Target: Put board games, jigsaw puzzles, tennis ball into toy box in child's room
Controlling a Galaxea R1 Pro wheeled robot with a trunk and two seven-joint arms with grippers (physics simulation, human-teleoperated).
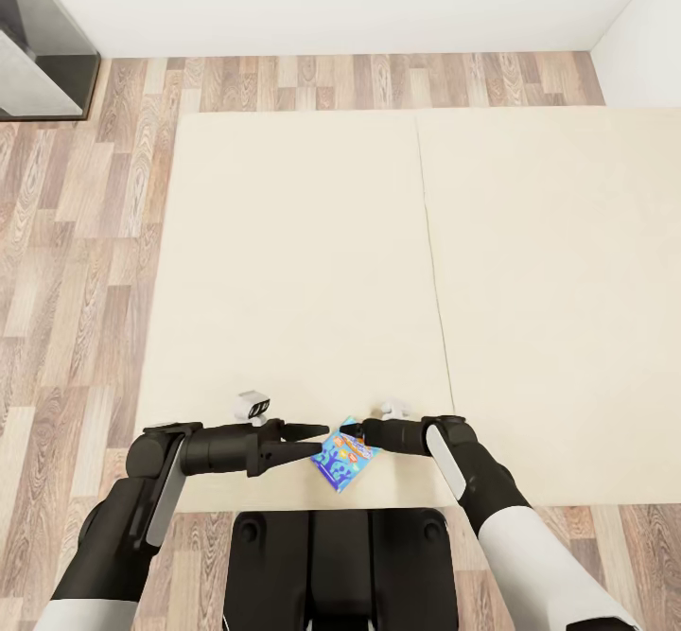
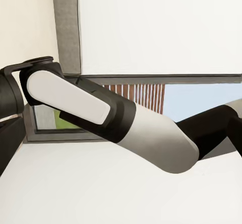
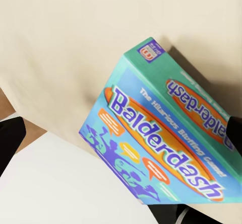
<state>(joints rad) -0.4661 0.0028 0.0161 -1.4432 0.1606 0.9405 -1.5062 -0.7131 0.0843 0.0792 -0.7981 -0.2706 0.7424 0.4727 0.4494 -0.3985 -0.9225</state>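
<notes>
One board game (image 1: 344, 459), the small blue box, sits at the near edge of the bed (image 1: 312, 262), between the two grippers and just in front of the robot's trunk. In the head view it lies askew, its long axis running diagonally from near-left to far-right, with one corner aimed back at the robot. The right wrist view shows it tilted, one long teal side panel and the blue printed face (image 3: 151, 148) both visible, the orange "Balderdash" lettering running along the length of the box. It is a smooth, sharp-edged cardboard box, thin for its width. The right gripper (image 1: 367, 436) meets the box's far-right end and a dark fingertip (image 3: 234, 133) lies against that end, but it is not pinching the box: the right wrist view shows both fingers wide open. The left gripper (image 1: 307, 439) points toward the box from the left, its dark tapered fingers held slightly apart with nothing between them, tips just short of the cardboard. The mattress is a plain, matte cream surface with a fine seam running front to back. Wood-grain plank floor (image 1: 76, 262) surrounds the bed.
</notes>
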